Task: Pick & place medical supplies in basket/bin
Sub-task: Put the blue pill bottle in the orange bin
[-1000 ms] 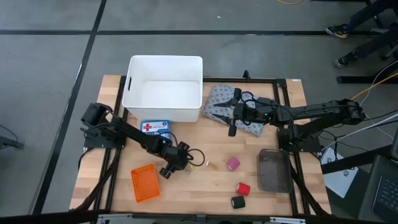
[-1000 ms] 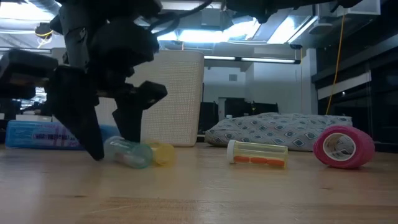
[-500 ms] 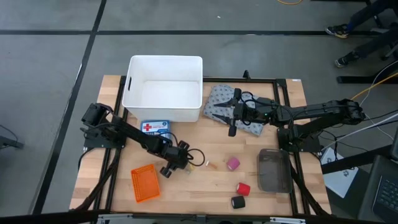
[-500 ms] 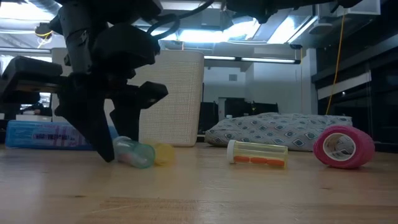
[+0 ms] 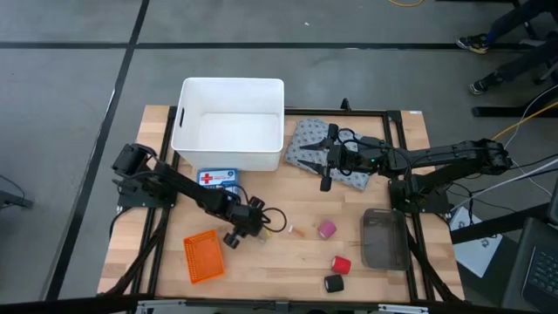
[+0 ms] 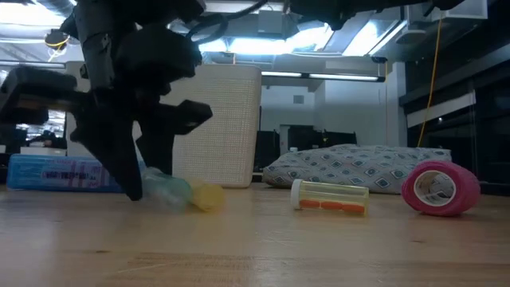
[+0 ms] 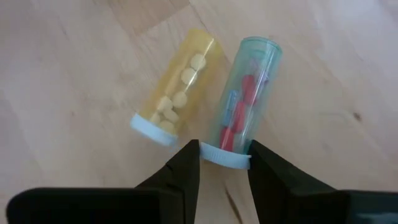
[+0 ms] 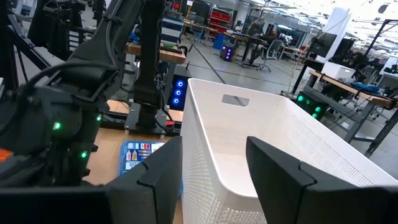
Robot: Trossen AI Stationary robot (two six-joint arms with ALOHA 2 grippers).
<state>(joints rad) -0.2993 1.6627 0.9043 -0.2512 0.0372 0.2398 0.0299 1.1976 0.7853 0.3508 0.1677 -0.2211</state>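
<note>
The left gripper is down at the tabletop near the front middle, and its 2 fingers stand apart around the capped end of a teal vial holding red pieces. The cap sits right between the fingertips, but I cannot see them pressing on it, so I judge the grasp is not yet made. The vial's long axis runs straight away from the gripper, so the fingers straddle only its near end rather than its middle. A yellow vial of pale tablets lies touching it on one side, angled so the 2 form a narrow V that closes toward the far ends. That closeness is the risk: one finger has to pass between the 2 caps.

From table height, the left gripper hides most of the teal vial, with the yellow vial just beside it.

The white tub stands at the back of the table, well apart from the vials; the orange basket lies much nearer, just to the left arm's side.

The right gripper hangs open over the grey dotted pack, beside the tub, waiting. The left arm is plainly the nearer one to both vials.
</note>
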